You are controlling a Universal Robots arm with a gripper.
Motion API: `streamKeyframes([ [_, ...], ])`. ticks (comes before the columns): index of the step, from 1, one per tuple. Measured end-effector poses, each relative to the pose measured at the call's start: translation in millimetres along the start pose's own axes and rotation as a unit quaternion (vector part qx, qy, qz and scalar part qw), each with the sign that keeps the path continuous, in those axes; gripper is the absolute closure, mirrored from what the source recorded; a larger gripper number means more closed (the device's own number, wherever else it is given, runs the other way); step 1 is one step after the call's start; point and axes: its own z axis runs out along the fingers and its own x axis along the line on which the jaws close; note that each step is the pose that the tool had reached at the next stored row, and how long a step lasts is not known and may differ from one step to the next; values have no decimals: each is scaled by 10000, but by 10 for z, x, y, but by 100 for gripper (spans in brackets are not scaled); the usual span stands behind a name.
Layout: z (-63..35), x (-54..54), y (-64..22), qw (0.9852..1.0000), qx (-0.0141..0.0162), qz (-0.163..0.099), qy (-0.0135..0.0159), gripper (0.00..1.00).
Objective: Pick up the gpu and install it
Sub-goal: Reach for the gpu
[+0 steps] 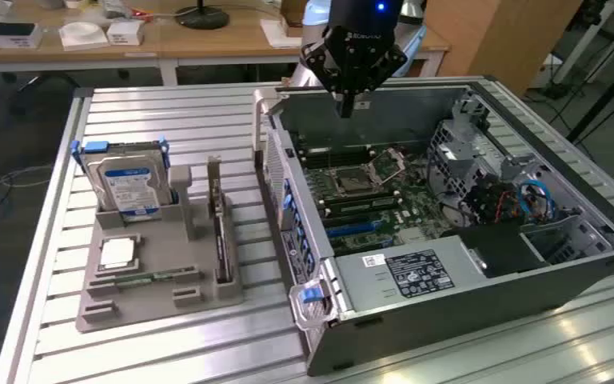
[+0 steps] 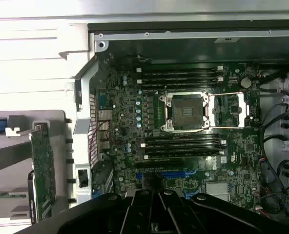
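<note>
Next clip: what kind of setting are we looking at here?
Probably a robotics lab workbench: an open grey metal computer tower lies on a slatted aluminium table, beside a grey moulded fixture holding a silver hard drive, with cluttered wooden desks behind.

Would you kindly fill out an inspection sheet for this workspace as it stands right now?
Surface: slatted metal table carrying a grey holder tray and an open computer case.
Job's things: gpu stands on edge in the holder tray, untouched; the motherboard lies exposed inside the case.
Clutter: hard drive upright in the tray; memory stick standing on its long edge in it.
Grippers: gripper shut and empty, hanging above the open case, apart from the gpu.
Cables: blue and black cables inside the case, at the exterior view's right.
Surroundings: wooden desks behind the table, with small boxes on them.
</note>
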Motion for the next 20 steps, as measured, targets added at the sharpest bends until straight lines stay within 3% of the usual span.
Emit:
streamKeyframes([
  [14, 0, 2, 0, 10000, 0, 0, 0, 89],
  [20, -1, 151, -12, 10000, 0, 0, 0, 89],
])
